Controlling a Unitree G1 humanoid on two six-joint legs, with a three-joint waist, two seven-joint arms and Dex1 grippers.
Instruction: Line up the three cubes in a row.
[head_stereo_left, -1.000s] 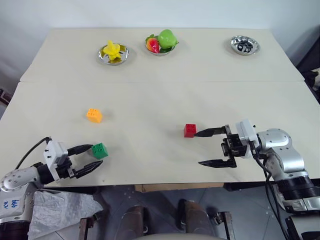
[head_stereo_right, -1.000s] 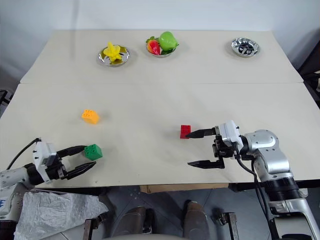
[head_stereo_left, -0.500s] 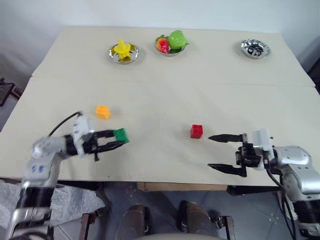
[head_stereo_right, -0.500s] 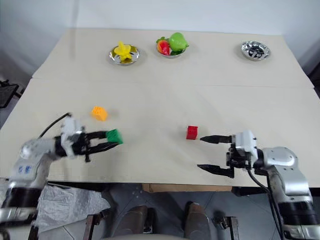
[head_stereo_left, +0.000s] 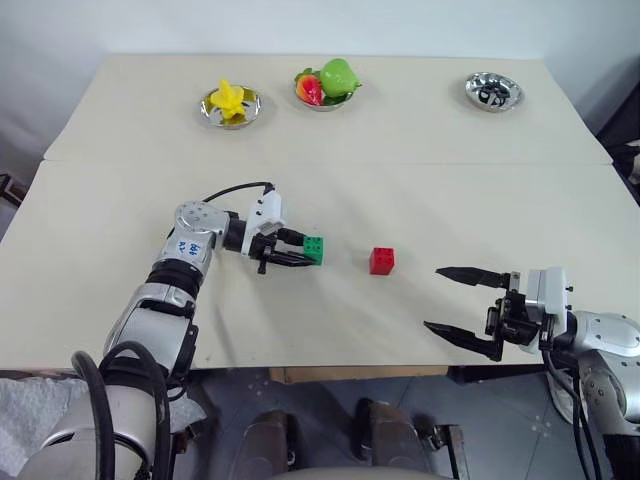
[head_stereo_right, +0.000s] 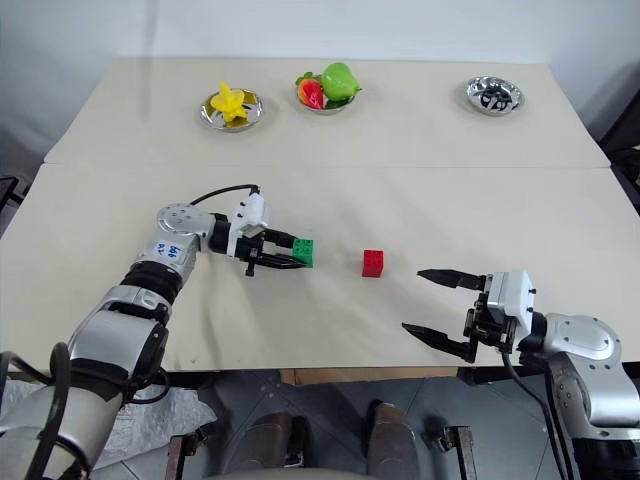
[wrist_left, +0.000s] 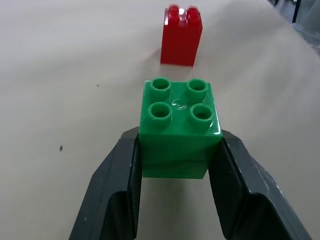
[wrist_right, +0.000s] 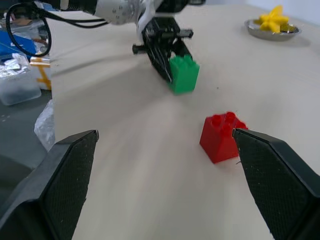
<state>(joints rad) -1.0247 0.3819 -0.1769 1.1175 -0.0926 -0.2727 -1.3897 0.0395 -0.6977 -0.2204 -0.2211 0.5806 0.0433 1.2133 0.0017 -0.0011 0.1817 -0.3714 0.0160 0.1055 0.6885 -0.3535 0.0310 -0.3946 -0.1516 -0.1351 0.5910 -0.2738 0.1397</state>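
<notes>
The left gripper (head_stereo_left: 300, 252) is clenched on the small green studded plastic toy-brick cube (head_stereo_left: 315, 248), one finger pressed to each side, as the left wrist view shows plainly. It holds the brick near the middle of the pale beige table (head_stereo_left: 420, 150), just beside the small red studded plastic brick cube (head_stereo_left: 381, 260), which rests on the tabletop a short gap away toward the table's right edge. The orange-yellow cube cannot be found on the tabletop; it may lie behind the left arm.

The step in hand appears to be carrying the green cube into place next to the red one. The next move probably calls for setting it down flat, studs up, squared with the red cube, then releasing without nudging either brick. The orange-yellow cube would remain to be fetched after that.

The right gripper (head_stereo_left: 463, 311) hangs over the near edge of the table toward its right corner, jaws spread wide and holding nothing, just a short way from the red cube.

Small blue markings show on the left forearm (head_stereo_left: 185, 246), too small to read. No other writing is legible.
</notes>
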